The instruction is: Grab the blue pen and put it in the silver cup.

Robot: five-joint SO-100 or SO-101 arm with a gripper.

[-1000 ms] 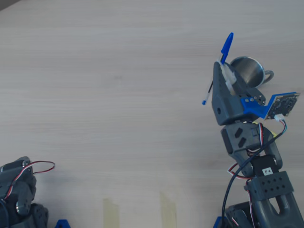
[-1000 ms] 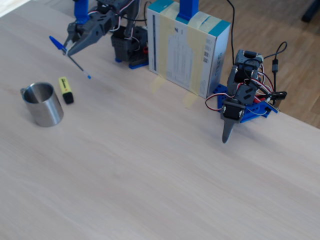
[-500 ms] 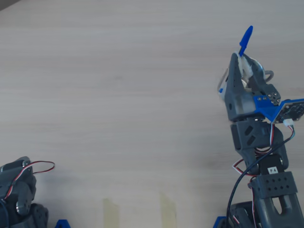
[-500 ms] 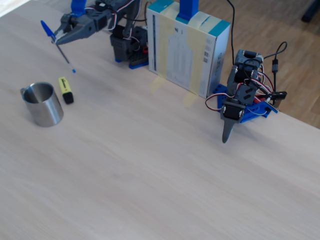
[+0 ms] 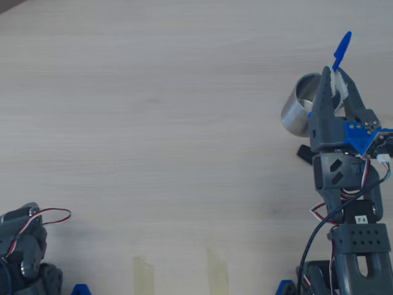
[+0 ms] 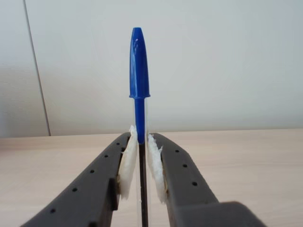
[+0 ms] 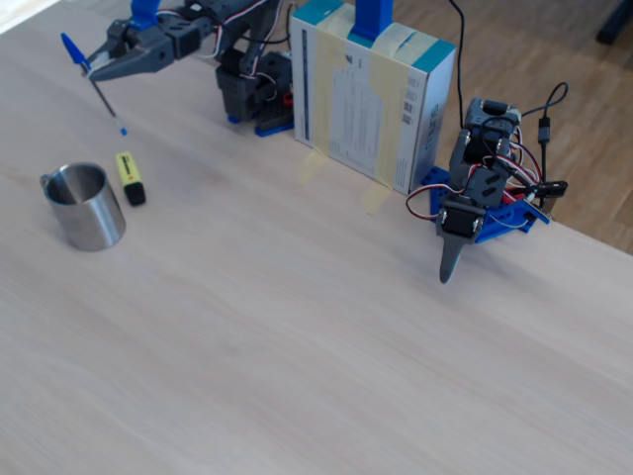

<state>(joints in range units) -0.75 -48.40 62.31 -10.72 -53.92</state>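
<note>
Gripper (image 6: 141,163) clamped on the blue pen (image 6: 138,101), raised clear of the table (image 7: 297,327).

Both padded fingers (image 6: 127,165) pinch the pen's clear barrel just below its blue cap, cap end pointing away from the arm. In the fixed view the pen hangs tilted in the air above and behind the silver cup (image 7: 85,206), not touching it. A yellow highlighter (image 7: 130,178) lies just beside the cup. A second arm (image 7: 479,198) rests well away from the cup, beyond a cardboard box (image 7: 371,94).

Blue pen (image 7: 91,79) aloft, cap up; upright silver cup (image 7: 84,206) on table below.
</note>
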